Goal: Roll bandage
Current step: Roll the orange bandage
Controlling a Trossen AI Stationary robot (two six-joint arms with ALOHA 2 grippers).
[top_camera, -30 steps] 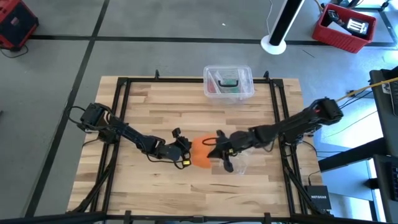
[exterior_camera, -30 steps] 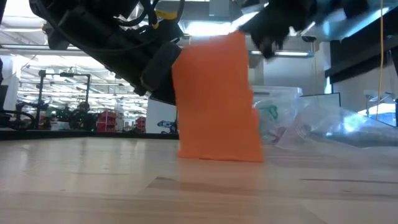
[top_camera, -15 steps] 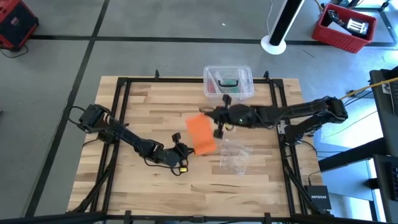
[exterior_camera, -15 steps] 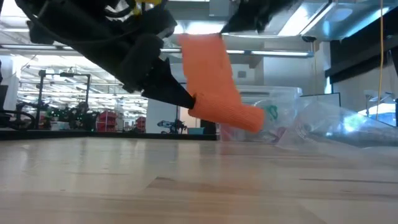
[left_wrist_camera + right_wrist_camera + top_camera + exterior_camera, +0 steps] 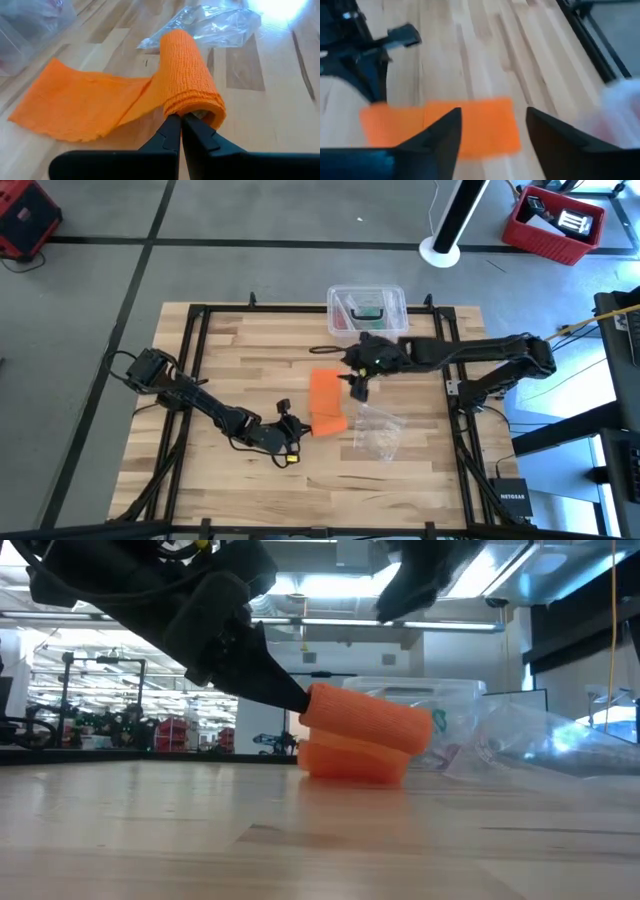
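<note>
bandage: the orange bandage (image 5: 326,405) is lying on the wooden table (image 5: 240,360), between the two grippers and just in front of the clear plastic box (image 5: 367,311). One end is wound into a small roll, the rest is trailing flat toward the box.

feel: looking pretty soft and stretchy to me, a ribbed knit that's flopping and creasing, so probably very light and not fragile at all. My guess is it's going to sag and unwind if nobody's keeping tension on the loose end.

where to grab: I'd say the core of the roll for turning, and the far free edge for keeping it taut. Pinching the middle of the flat part would likely just bunch it up.

left gripper: the left gripper (image 5: 181,131) is sitting low on the near side of the bandage, fingers pressed together with their tips poking into the open end of the roll, pinching the inner layers.

right gripper: the right gripper (image 5: 492,131) is hovering above the flat end, on the box side, fingers spread wide and holding nothing.

other stuff: a crumpled clear plastic bag (image 5: 379,432) is lying just beside the roll.
</note>
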